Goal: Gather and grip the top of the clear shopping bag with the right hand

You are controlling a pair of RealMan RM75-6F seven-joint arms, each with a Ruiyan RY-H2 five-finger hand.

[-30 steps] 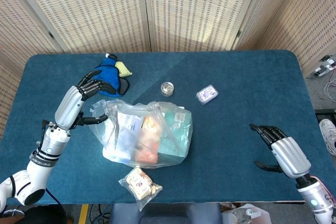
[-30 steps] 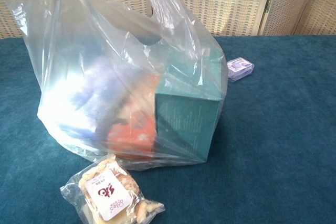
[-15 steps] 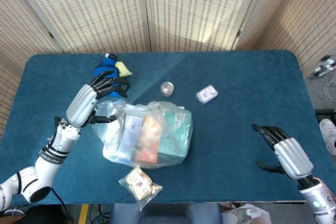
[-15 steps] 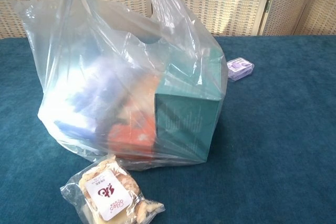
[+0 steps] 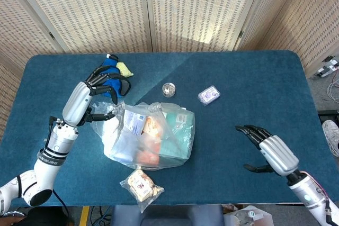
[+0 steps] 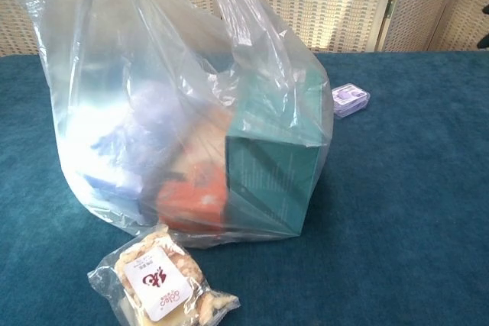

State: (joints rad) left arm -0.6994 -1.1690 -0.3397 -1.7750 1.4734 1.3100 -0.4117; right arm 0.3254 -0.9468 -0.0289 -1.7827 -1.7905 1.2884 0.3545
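Nearest the robot, a snack packet (image 6: 162,280) lies on the table (image 5: 249,93), just in front of the clear bag (image 6: 183,112). The chest view shows the bag's contents plainly, a teal box (image 6: 273,177) and an orange pack (image 6: 191,200), but of the hands only the right one's fingertips. The head view shows both: the right hand (image 5: 270,151) hovers well apart from the bag, fingers spread, holding nothing; the left hand (image 5: 90,99) holds the bag's left edge. Beyond sit a purple case (image 5: 208,95), a small jar (image 5: 168,89) and a blue pouch (image 5: 110,75).
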